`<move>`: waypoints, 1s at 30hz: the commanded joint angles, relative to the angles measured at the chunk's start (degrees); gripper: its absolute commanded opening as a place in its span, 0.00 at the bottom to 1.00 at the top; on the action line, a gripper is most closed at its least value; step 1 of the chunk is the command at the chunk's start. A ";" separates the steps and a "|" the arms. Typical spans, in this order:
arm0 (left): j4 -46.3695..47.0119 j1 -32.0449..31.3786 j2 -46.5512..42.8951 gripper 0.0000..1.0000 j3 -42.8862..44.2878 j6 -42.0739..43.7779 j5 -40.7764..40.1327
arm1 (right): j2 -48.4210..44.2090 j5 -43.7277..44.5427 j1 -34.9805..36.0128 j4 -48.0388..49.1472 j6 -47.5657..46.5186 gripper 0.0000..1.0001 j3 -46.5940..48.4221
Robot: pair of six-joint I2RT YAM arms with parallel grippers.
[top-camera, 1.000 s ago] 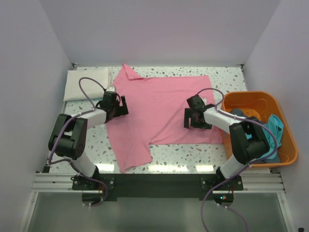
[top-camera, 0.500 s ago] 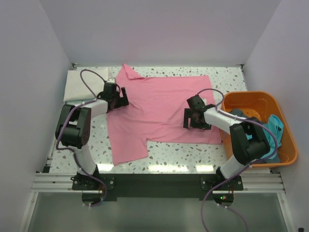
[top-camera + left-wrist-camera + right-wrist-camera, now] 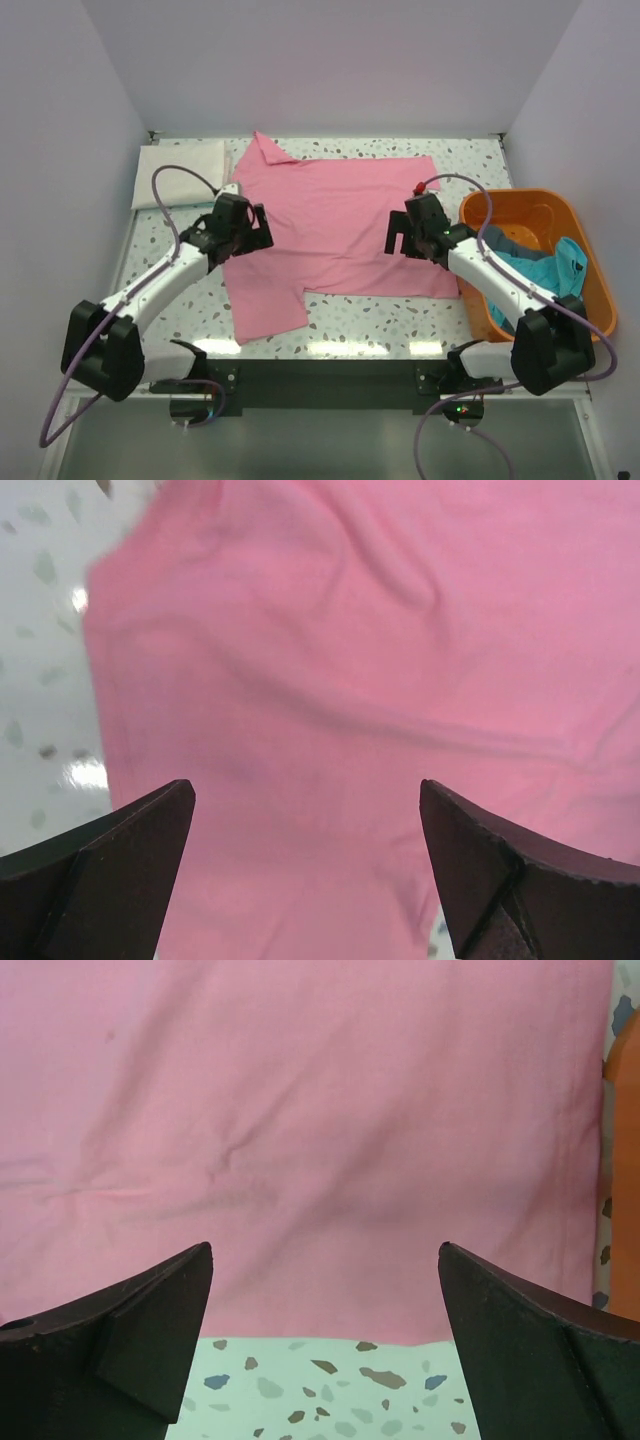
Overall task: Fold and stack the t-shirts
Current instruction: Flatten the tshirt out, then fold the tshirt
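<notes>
"Both arms have risen. Their elbows swung out and down toward 6 o'clock."

"Yes, and the right gripper (image 3: 394, 235) rose almost straight up over the pink t-shirt (image 3: 340, 215). The left gripper (image 3: 260, 230) went up toward 12, then came back toward 6. The shirt's near sleeve drew in slightly."

This looks like a robot lab test booth. Plain white walls (image 3: 330, 60) close in a speckled table (image 3: 470, 152) on three sides. Two robot arms (image 3: 160, 280) are bolted to a metal rail (image 3: 100, 378) at the table's near edge, with purple cables (image 3: 175, 168) looping off them.
</notes>
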 commanded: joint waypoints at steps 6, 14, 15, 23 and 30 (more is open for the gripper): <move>-20.54 -13.53 -20.23 1.00 -18.40 -21.71 1.64 | -5.38 -0.58 0.04 -0.56 1.63 0.99 -4.76; -26.25 -21.10 -20.89 0.95 -22.11 -28.67 4.28 | -6.18 -0.14 0.04 -0.65 2.07 0.99 -6.00; -26.08 -21.71 -20.36 0.93 -22.37 -28.93 4.46 | -6.35 -0.05 0.04 -0.91 2.42 0.99 -6.00; -22.31 -23.39 -16.32 0.62 -25.10 -29.02 4.72 | -7.14 3.12 -0.04 -2.14 4.35 0.99 -6.26; -29.65 -23.39 -16.30 0.00 -18.26 -30.77 -5.61 | -8.80 5.05 -0.04 -6.01 7.43 0.99 -6.87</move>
